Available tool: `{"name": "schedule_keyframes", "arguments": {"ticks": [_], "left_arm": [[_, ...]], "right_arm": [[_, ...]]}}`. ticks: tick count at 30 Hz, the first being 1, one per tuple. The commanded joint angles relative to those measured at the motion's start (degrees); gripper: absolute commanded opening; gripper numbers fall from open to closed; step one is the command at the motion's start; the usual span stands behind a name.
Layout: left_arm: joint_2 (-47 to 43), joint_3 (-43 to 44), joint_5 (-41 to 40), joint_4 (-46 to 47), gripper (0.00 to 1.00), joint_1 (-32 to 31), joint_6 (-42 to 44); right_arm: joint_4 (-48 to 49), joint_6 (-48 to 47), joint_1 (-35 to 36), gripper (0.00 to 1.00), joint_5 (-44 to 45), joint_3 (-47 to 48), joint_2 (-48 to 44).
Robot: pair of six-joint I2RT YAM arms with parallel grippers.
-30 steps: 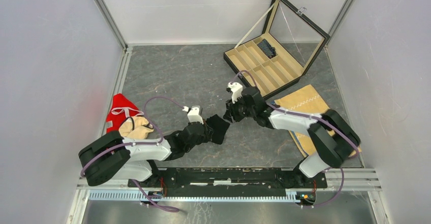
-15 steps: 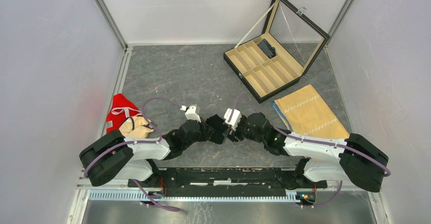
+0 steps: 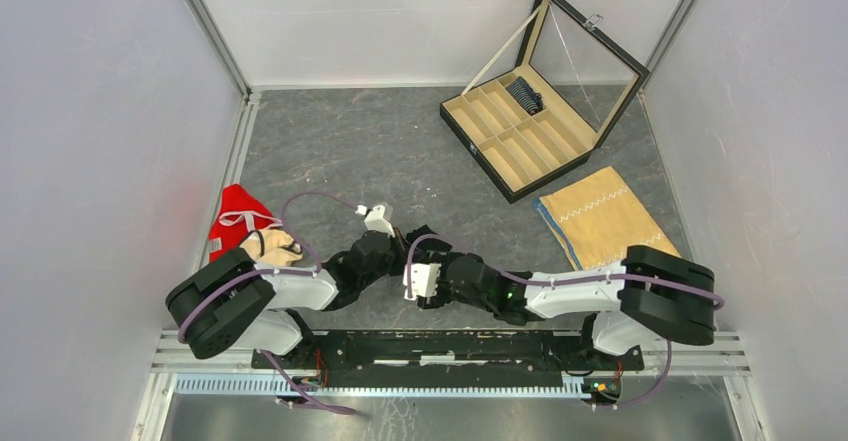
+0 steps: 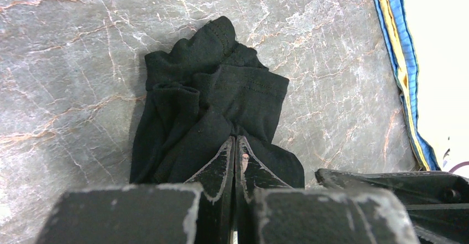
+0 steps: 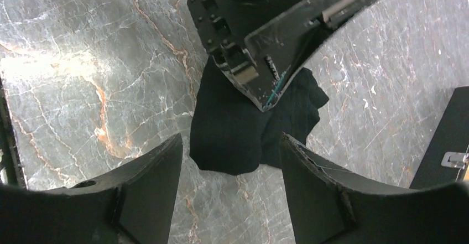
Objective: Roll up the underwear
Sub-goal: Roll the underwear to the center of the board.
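Note:
The black underwear lies bunched on the grey marbled floor. My left gripper is shut on its left-middle part, and fabric shows between the fingertips. In the top view this gripper is at the middle front. My right gripper is open and empty. It is low over the floor, with its fingers on either side of the right end of the underwear. In the top view it is right beside the left gripper. The navy striped underwear sits rolled in a box compartment.
An open black box with tan compartments and a raised glass lid stands at the back right. A tan cloth with white zigzag stitching lies right of centre. A red cloth and a beige item lie at the left. Walls close in three sides.
My right arm has swung from beyond the underwear back toward the near edge, and its open gripper now faces the underwear from the right. My left gripper has kept its hold, shifting slightly.

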Motion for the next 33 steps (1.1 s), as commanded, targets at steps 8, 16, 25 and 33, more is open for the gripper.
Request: {"name": "schedule_keyframes", "arguments": {"ticks": [8,16,25,33], "left_arm": [[0.31,-4.71,0.09,-17.66,0.02,0.52,0.37],[-0.18,-4.46,-1.48,-20.44,0.02,0.52,-1.93],[-1.68,-4.19,-1.49,-21.17,0.02,0.52,-2.74],[-2.63,-3.55,-0.7,-19.56,0.02,0.61,-1.19]], "right_arm": [[2.31,-3.88,2.27,0.7,3.61,7.94,8.11],[3.46,-3.44,2.49,0.69,5.47,6.19,10.7],[6.02,-3.33,2.63,0.61,10.53,2.84,13.31],[7.07,-2.29,2.76,0.32,12.83,1.3,14.09]]}}
